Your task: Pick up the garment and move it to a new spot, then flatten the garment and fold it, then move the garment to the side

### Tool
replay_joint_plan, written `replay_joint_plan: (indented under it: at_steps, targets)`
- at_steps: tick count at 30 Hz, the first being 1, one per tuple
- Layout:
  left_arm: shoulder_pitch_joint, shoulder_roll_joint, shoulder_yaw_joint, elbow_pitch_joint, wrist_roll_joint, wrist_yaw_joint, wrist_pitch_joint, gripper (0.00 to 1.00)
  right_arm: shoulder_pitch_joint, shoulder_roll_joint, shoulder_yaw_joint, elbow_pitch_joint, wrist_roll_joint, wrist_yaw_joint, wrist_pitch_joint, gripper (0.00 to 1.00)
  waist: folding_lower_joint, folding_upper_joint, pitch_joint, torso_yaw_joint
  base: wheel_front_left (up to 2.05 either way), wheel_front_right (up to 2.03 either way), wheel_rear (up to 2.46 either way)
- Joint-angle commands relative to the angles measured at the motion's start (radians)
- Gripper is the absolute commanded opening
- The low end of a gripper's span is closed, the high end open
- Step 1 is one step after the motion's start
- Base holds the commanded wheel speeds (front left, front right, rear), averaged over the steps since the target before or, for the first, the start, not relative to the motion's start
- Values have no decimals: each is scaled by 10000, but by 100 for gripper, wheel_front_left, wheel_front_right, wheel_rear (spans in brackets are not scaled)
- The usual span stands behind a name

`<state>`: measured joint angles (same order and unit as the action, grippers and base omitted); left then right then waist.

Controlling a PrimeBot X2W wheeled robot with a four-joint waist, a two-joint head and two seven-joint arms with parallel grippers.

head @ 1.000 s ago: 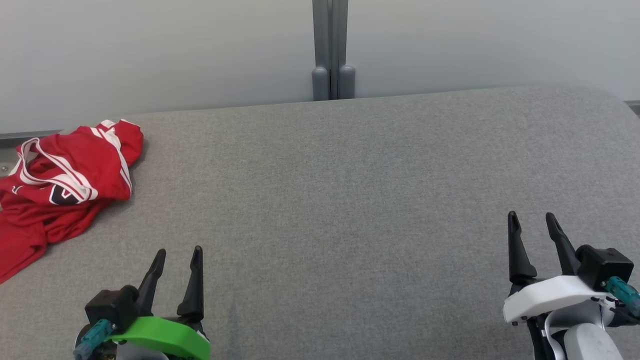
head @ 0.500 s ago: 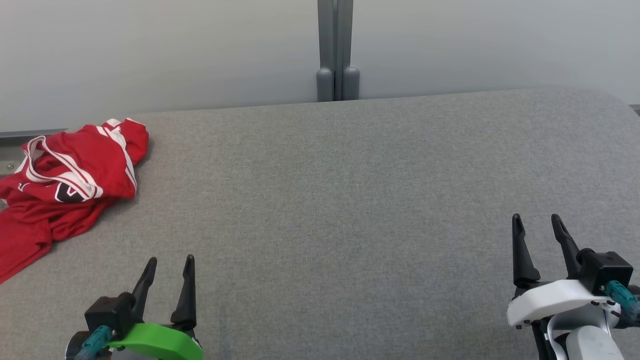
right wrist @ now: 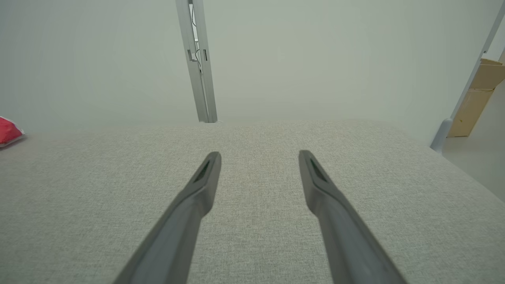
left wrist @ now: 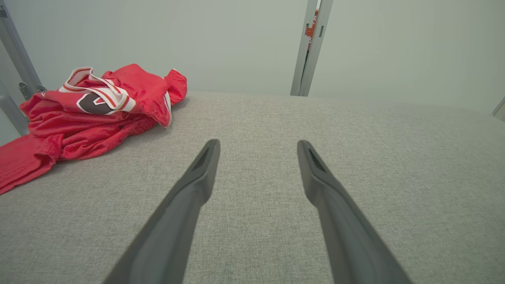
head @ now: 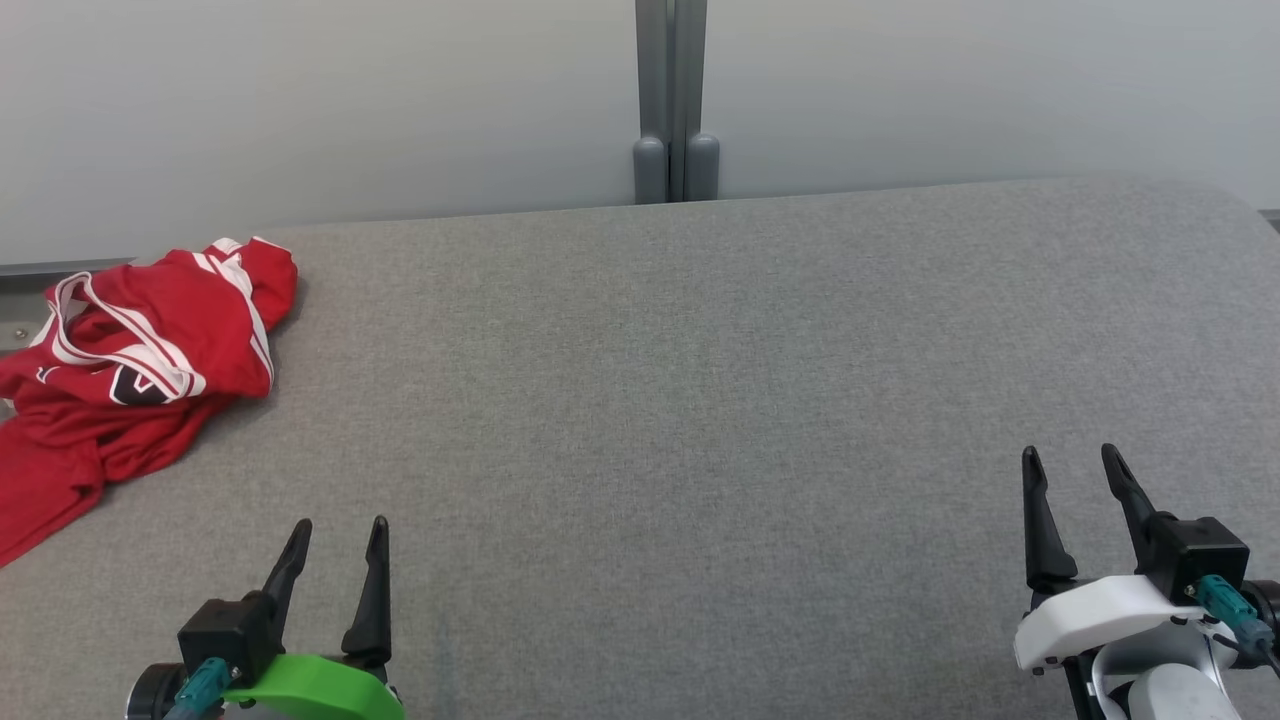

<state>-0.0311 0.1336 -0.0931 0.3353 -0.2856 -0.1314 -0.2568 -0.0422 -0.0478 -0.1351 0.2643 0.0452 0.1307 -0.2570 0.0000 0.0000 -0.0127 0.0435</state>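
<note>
Head view: you have the red garment (head: 130, 370) lying crumpled at the far left of the grey worktop (head: 680, 400), near its back edge. Its lower part runs out of the frame on the left, so you cannot tell how far it extends. White stripes cross the heap, and a dark patch sits among the folds, too creased to make out here.

The left gripper (head: 341, 524) sits at the lower left with its fingers apart and nothing between them, well apart from the garment. The right gripper (head: 1069, 452) sits at the lower right, fingers likewise apart and holding nothing, on the opposite side of the worktop from the garment. Both wrists are cut off by the bottom edge. A grey post (head: 672, 100) stands behind the worktop, between two pale wall panels.

Left wrist view: this gives you a closer look at the garment (left wrist: 90, 118), up and to the left of the spread fingers. The dark patch appears as a white-edged badge, partly folded under and not readable. The cloth is again cut by the left edge. Something orange (left wrist: 314, 23) shows through the gap in the post, too small to identify.

Right wrist view: a small red corner of the garment (right wrist: 8, 132) sits at the left edge. A cardboard box (right wrist: 475, 98) stands past the worktop's right side, partly hidden behind a pale upright.
</note>
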Motion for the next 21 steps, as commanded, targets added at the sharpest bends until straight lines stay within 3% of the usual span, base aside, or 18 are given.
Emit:
replay_joint_plan:
  at_steps: [1,13,21]
  targets:
    - [52,-5,53,57,205,14,-81,100,123,-44,-21,32,-205,0,-83,100,0,0,-6,-12,0,0,0]
    - [-89,28,41,160,80,14,-89,100,122,-45,-133,37,-155,1,-90,100,0,0,1,-14,0,0,0]
    - [-174,29,-174,282,182,14,-78,100,313,-35,-271,12,-192,1,-90,100,0,0,-95,1040,0,0,0]
